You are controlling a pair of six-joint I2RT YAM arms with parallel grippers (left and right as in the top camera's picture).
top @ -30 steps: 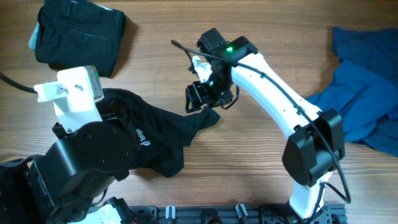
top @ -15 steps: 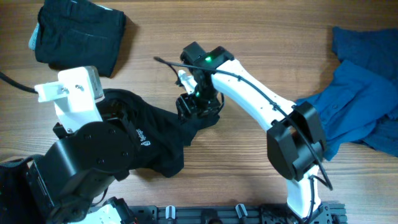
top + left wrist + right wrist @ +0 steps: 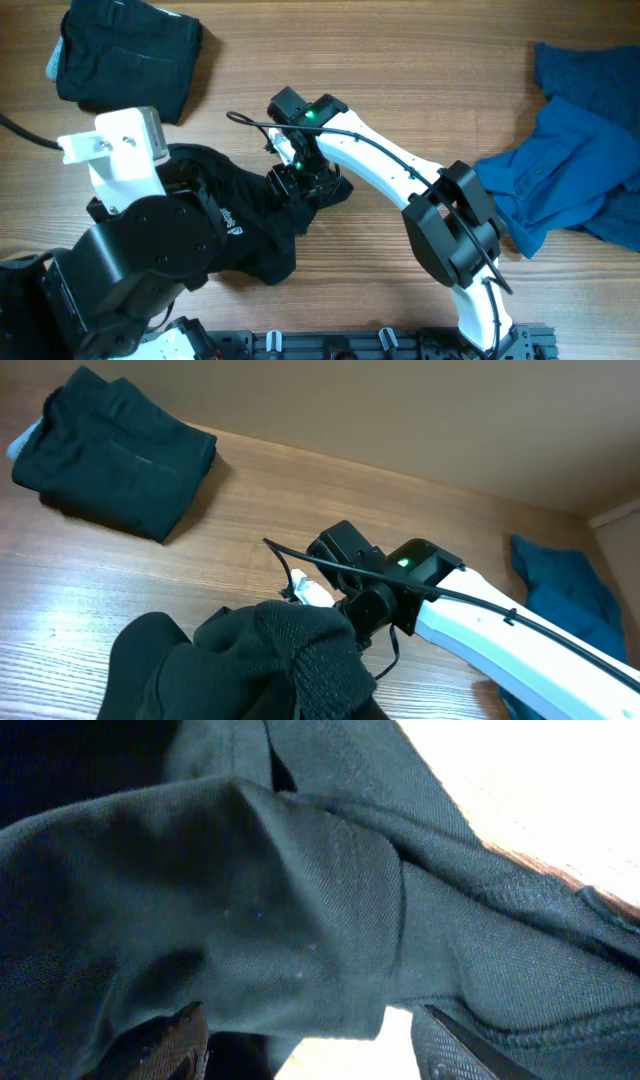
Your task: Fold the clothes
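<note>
One piece looks folded, two are left, and the black shirt is the one being worked.
A folded dark piece (image 3: 125, 55) lies at the far left of the surface (image 3: 430, 70). The shirt (image 3: 255, 215) hangs from the raised left fingers at centre-left, not yet spread flat. The right fingers (image 3: 455, 1048) stand apart, right over its fabric, with nothing visibly gripped. The left fingers are hidden under bunched shirt cloth, so I cannot tell their state. The blue cloth (image 3: 580, 170) lies heaped and untouched at the right edge.

Table (image 3: 420, 60): black tee (image 3: 262, 238), folded pile (image 3: 125, 55), blue shirt (image 3: 570, 150)
</note>
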